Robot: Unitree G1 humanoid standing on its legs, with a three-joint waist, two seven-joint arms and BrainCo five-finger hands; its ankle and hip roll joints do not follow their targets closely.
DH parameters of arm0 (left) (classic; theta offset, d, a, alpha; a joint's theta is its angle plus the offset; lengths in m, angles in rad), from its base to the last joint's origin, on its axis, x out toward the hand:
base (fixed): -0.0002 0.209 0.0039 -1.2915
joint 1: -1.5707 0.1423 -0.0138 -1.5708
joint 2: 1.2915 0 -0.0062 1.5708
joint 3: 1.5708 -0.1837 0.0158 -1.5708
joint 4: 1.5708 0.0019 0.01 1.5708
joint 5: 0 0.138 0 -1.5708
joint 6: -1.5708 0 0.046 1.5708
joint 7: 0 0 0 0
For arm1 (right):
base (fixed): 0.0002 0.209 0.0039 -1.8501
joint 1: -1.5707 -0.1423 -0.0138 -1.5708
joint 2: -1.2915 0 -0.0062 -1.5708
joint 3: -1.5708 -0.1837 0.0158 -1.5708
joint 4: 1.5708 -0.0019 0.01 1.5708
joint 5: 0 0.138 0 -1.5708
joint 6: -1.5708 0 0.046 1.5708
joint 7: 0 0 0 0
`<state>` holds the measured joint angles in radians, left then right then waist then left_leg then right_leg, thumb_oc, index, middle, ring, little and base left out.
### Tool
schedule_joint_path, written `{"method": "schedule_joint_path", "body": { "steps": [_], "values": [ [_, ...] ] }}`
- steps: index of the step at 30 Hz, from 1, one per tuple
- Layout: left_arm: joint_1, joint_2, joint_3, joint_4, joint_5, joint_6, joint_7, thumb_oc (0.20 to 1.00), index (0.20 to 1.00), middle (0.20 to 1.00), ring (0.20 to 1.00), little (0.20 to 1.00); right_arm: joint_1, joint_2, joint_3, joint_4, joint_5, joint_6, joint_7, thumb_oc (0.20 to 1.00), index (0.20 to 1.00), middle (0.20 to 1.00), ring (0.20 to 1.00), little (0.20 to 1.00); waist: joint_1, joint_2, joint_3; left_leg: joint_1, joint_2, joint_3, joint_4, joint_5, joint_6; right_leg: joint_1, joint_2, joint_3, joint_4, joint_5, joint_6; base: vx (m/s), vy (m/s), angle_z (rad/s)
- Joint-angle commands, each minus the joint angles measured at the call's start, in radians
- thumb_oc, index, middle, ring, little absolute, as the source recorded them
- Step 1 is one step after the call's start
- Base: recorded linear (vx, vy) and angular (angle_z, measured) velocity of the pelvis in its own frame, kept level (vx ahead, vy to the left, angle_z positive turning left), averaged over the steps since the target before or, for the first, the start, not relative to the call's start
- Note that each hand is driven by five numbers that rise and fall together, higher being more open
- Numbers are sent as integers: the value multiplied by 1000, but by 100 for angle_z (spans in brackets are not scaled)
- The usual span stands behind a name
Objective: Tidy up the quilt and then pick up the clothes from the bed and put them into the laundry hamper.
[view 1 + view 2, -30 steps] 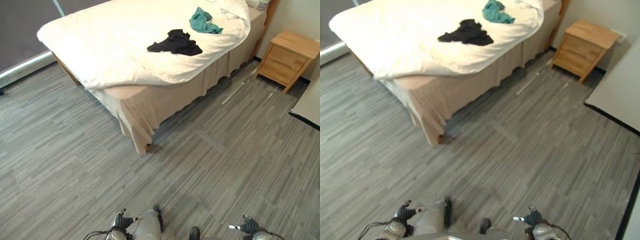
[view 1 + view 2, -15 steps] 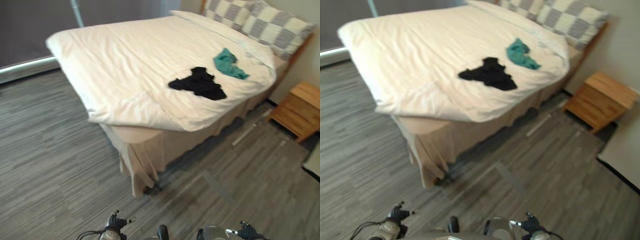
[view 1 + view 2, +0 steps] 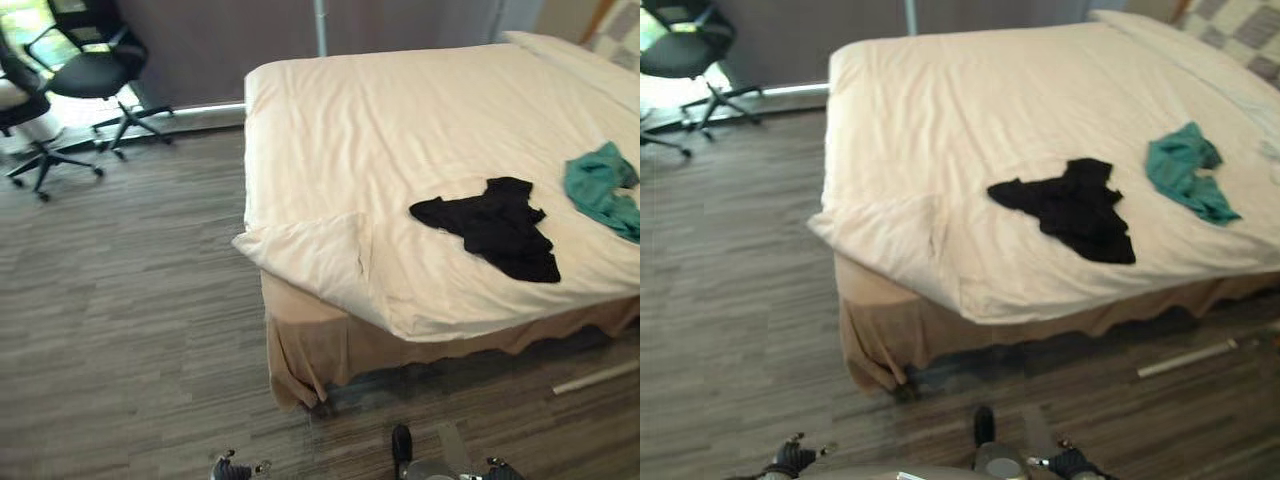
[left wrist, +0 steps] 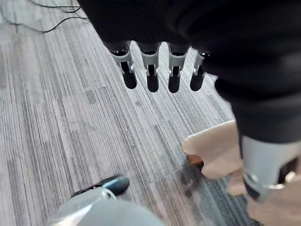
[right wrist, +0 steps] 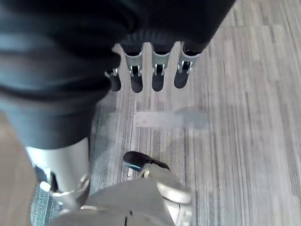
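Observation:
A cream quilt [image 3: 400, 110] covers the bed, and its near corner [image 3: 310, 250] is folded back and rumpled above the tan bed skirt [image 3: 330, 350]. On the quilt lie a black garment [image 3: 490, 225] and, further right, a teal garment [image 3: 603, 190]. My left hand [image 4: 151, 77] hangs over the grey floor with straight fingers and holds nothing; the tan bed skirt corner [image 4: 211, 146] shows close by it. My right hand [image 5: 157, 75] also hangs open over the floor, empty.
Two black office chairs [image 3: 90, 70] stand on the floor at the far left by a dark curtain. Checkered pillows [image 3: 1240, 30] lie at the bed's head. A pale strip [image 3: 595, 377] lies on the floor by the bed's near side.
The camera has swung left and nearer the bed corner: the wooden nightstand has left the picture and the chairs have come in. The garments and quilt lie as before.

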<state>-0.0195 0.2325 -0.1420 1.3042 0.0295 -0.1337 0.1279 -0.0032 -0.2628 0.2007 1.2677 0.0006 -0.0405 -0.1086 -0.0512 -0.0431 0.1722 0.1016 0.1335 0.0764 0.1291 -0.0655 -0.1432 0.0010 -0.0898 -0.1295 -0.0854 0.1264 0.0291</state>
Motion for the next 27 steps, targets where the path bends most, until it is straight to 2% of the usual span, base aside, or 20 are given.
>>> {"method": "schedule_joint_path", "body": {
  "steps": [1, 2, 3, 6, 7, 8, 9, 10, 11, 12, 13, 16, 17, 20, 21, 22, 24, 25, 26, 27],
  "values": [
    [-73, 89, 27, -64, -97, -35, 35, 1000, 1000, 1000, 1000, 1000, -8, -41, -10, 20, -27, -5, -15, 1000, 1000, 1000, 1000, 1000, -17, 11, 23, -30, 69, 193, -51, 65, 40, 29, -86, -3, 38, -117, 117, 41, -146, 95],
    [-71, 98, 50, -77, -125, -44, 42, 1000, 1000, 1000, 1000, 1000, -7, -48, -13, 26, -22, -5, -18, 1000, 1000, 1000, 1000, 1000, -10, 16, 21, -42, 30, 183, -62, 40, 53, 40, -80, -9, 25, -120, 116, 71, -108, 62],
    [-68, 110, 97, -103, -192, -66, 62, 1000, 1000, 1000, 1000, 1000, 7, -54, -38, 34, -18, -6, -21, 1000, 1000, 1000, 1000, 1000, -20, 29, 3, -45, 10, 231, -112, 38, 55, 58, -74, -43, 9, -123, 117, 63, -83, 29],
    [-66, 122, 119, -145, -232, -76, 71, 1000, 1000, 1000, 1000, 1000, 10, -55, -48, 35, -17, -4, -25, 1000, 1000, 1000, 1000, 1000, -26, 36, 5, -31, 19, 264, -136, 54, 45, 62, -79, -56, 15, -127, 118, 44, 3, 28],
    [-43, 172, 152, -300, -255, -105, 86, 1000, 1000, 1000, 1000, 1000, 17, -53, -48, 29, -18, -5, -33, 1000, 1000, 1000, 1000, 1000, -21, 45, -5, -16, 19, 264, -170, 74, 35, 60, -67, -59, 9, -124, 116, 102, -27, 36],
    [-42, 204, 159, -373, -237, -119, 94, 1000, 1000, 1000, 1000, 1000, 35, -47, -53, 24, -17, -10, -31, 1000, 1000, 1000, 1000, 1000, -24, 47, -10, -8, 23, 261, -185, 83, 29, 72, -65, -76, 5, -128, 118, 99, -29, 16],
    [-42, 204, 159, -373, -237, -119, 94, 1000, 1000, 1000, 1000, 1000, 35, -47, -52, 24, -17, -10, -31, 1000, 1000, 1000, 1000, 1000, -24, 47, -10, -9, 23, 261, -185, 83, 29, 71, -65, -76, 5, -128, 118, 61, -19, -7],
    [-47, 253, 158, -477, -189, -123, 119, 1000, 1000, 1000, 1000, 1000, 59, -42, -61, 17, -15, -13, -28, 1000, 1000, 1000, 1000, 1000, -32, 45, -5, 2, 36, 288, -195, 95, 22, 79, -68, -92, 6, -129, 121, 29, -7, 8],
    [-43, 339, 165, -698, -98, -125, 132, 1000, 1000, 1000, 1000, 1000, 75, -42, -62, 8, -15, -17, -19, 1000, 1000, 1000, 1000, 1000, -29, 49, 1, -2, 38, 285, -206, 101, 21, 68, -67, -91, 9, -125, 120, 29, -7, 16],
    [-43, 339, 165, -698, -98, -124, 132, 1000, 1000, 1000, 1000, 1000, 75, -42, -62, 8, -15, -17, -19, 1000, 1000, 1000, 1000, 1000, -29, 49, 1, -2, 38, 285, -206, 101, 21, 68, -67, -91, 9, -125, 120, -20, -9, 15],
    [-80, 401, 159, -835, 18, -140, 158, 1000, 1000, 1000, 1000, 1000, 81, -40, -63, 8, -18, -23, -11, 1000, 1000, 1000, 1000, 1000, -35, 55, 4, -15, 37, 284, -216, 103, 16, 49, -68, -95, 3, -122, 125, -48, 3, 2],
    [-160, 436, 135, -912, 104, -152, 207, 1000, 1000, 1000, 1000, 1000, 72, -45, -54, 9, -25, -25, -8, 1000, 1000, 1000, 1000, 1000, -53, 64, 18, -36, 37, 297, -216, 96, 13, 14, -77, -86, 0, -110, 134, -68, 32, 3],
    [-205, 455, 115, -937, 145, -147, 216, 1000, 1000, 1000, 1000, 1000, 67, -48, -51, 8, -25, -26, -8, 1000, 1000, 1000, 1000, 1000, -64, 70, 23, -48, 36, 303, -216, 96, 12, -8, -82, -80, -1, -102, 139, -133, 90, -12],
    [-455, 545, -43, -920, 295, -106, 257, 1000, 1000, 1000, 1000, 1000, 25, -77, -18, -3, -32, -29, -14, 1000, 1000, 1000, 1000, 1000, -122, 100, 42, -126, 23, 342, -216, 102, 14, -136, -97, -31, 9, -60, 157, -198, 131, -29],
    [-583, 572, -127, -876, 354, -79, 276, 1000, 1000, 1000, 1000, 1000, -5, -87, -4, -8, -30, -29, -22, 1000, 1000, 1000, 1000, 1000, -138, 109, 55, -166, 19, 351, -216, 109, 17, -195, -103, -9, 20, -47, 161, -170, 101, -38],
    [-590, 571, -133, -871, 354, -80, 278, 1000, 1000, 1000, 1000, 1000, -7, -85, -7, -7, -30, -29, -22, 1000, 1000, 1000, 1000, 1000, -135, 108, 54, -169, 19, 352, -216, 109, 17, -199, -103, -8, 22, -47, 161, -147, 79, -24],
    [-749, 602, -247, -796, 435, -35, 314, 1000, 1000, 1000, 1000, 1000, -43, -94, 3, -23, -10, -36, -42, 1000, 1000, 1000, 1000, 1000, -157, 114, 81, -207, 13, 362, -216, 116, 21, -254, -112, 15, 38, -33, 169, -90, 79, -32],
    [-795, 609, -287, -761, 469, -13, 313, 1000, 1000, 1000, 1000, 1000, -54, -100, 12, -31, -4, -39, -48, 1000, 1000, 1000, 1000, 1000, -166, 120, 89, -211, 10, 355, -215, 98, 15, -265, -119, 30, 39, -42, 181, -95, 121, -41],
    [-895, 611, -372, -674, 516, 23, 305, 1000, 1000, 1000, 1000, 1000, -77, -99, 17, -46, 21, -50, -64, 1000, 1000, 1000, 1000, 1000, -175, 119, 118, -245, 7, 364, -209, 103, 18, -310, -132, 48, 50, -31, 186, -44, 89, -25],
    [-904, 610, -379, -668, 515, 22, 306, 1000, 1000, 1000, 1000, 1000, -78, -97, 15, -46, 22, -49, -64, 1000, 1000, 1000, 1000, 1000, -172, 118, 117, -247, 7, 364, -209, 104, 18, -313, -133, 49, 51, -31, 186, -118, 46, -29]
  ]
}}
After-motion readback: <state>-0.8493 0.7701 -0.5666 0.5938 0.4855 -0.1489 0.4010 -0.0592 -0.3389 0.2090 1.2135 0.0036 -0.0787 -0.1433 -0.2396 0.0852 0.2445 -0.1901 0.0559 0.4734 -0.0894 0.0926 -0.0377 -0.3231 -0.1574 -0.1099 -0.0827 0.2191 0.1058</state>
